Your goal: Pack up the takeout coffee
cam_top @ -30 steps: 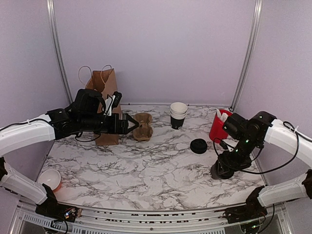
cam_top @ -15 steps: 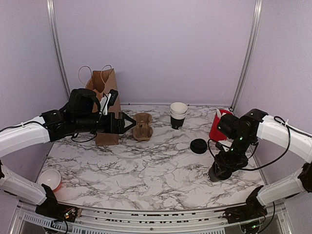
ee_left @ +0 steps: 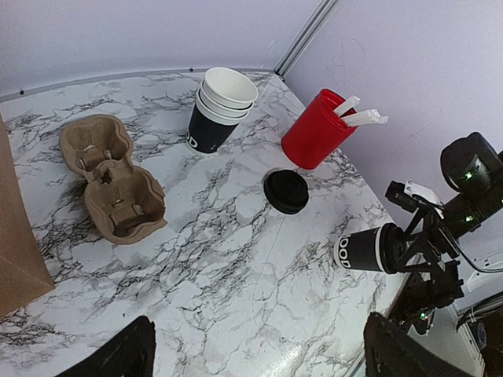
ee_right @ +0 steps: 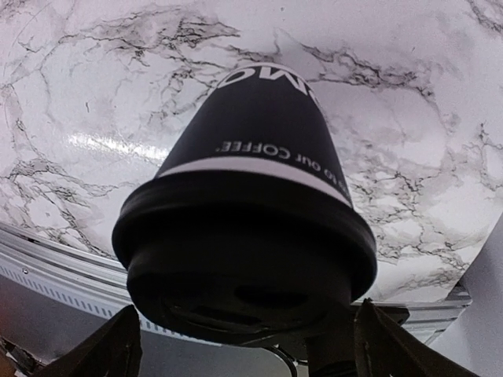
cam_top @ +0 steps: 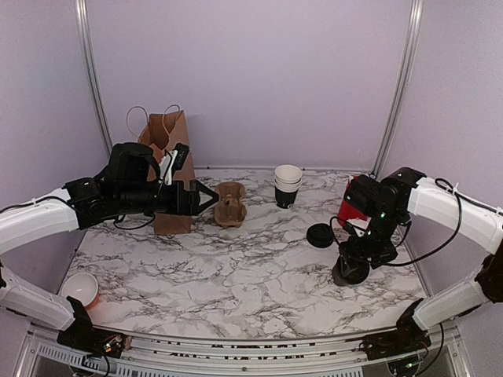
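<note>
The takeout coffee [cam_top: 348, 272], a black cup with a black lid, hangs tilted just over the table at the front right. My right gripper [cam_top: 364, 250] is opening around it at the lid end. In the right wrist view the lid and cup [ee_right: 251, 157] fill the frame between my fingers [ee_right: 118, 345]. The left wrist view shows the cup [ee_left: 365, 250] sideways in the right gripper [ee_left: 416, 251]. My left gripper [cam_top: 211, 198] is open and empty, hovering beside the brown paper bag [cam_top: 167, 157] and just left of the cardboard cup carrier [cam_top: 230, 204]; its gap [ee_left: 255, 353] holds nothing.
The cup carrier [ee_left: 110, 184] lies flat at the back left. A stack of lidless black cups [cam_top: 288, 185] stands at the back middle. A loose black lid [cam_top: 320, 235] and a red cup of white utensils [cam_top: 351, 203] sit at the right. A small bowl [cam_top: 78, 289] sits front left.
My right arm has carried the lidded cup a little to the left, toward the table's middle. My left gripper has drawn back slightly to the left, away from the carrier, and stayed open.
</note>
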{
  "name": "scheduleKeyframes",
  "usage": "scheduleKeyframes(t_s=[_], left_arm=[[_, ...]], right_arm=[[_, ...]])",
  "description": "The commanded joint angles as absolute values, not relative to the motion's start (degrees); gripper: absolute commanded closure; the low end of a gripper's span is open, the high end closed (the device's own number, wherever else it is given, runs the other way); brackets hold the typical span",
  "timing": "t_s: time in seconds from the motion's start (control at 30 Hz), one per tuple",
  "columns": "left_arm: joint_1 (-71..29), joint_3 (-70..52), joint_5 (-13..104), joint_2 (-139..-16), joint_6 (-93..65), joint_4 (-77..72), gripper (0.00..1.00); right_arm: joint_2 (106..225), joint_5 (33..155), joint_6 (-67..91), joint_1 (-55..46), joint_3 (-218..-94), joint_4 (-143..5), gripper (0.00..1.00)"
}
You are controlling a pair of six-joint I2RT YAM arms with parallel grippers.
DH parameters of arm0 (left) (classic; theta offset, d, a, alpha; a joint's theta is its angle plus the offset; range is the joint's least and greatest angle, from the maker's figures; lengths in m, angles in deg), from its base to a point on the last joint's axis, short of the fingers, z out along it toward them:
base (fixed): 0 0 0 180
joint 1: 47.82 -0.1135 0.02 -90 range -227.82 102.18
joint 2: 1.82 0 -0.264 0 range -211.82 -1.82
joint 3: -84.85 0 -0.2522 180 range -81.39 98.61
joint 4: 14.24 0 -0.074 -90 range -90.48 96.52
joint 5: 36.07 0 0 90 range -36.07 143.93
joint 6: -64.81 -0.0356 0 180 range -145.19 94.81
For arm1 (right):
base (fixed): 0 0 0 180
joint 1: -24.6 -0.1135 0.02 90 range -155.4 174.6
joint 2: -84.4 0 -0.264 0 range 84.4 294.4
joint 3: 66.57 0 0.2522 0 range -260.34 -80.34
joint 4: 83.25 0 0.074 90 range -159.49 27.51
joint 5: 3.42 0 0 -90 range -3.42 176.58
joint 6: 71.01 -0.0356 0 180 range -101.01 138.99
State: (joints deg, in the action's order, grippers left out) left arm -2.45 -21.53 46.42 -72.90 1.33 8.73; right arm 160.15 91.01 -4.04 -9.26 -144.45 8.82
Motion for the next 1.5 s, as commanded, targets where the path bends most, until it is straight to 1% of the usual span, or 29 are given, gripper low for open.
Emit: scheduleKeyframes(t_s=[0.0,0.5,0.8,1.2,1.47], left_arm=[[-2.77,-22.15,46.30,-71.29,0.73,6.97,0.07],[-3.26,-22.50,46.20,-71.25,0.72,6.86,0.07],[-3.35,-22.24,45.80,-71.61,1.00,6.75,0.07],[-3.35,-21.44,45.64,-70.90,1.51,8.51,0.07],[-3.35,-17.26,45.45,-70.21,2.61,12.25,0.07]], right_arm=[[161.13,89.62,-3.29,-8.80,-147.75,9.07,0.09],[163.29,87.89,-3.17,-8.80,-149.57,6.52,0.08],[162.50,87.45,-3.77,-8.81,-147.73,2.86,0.09],[159.75,86.60,-4.02,-8.80,-148.63,0.95,0.08],[155.44,87.21,-3.97,-8.88,-151.65,-3.77,0.07]])
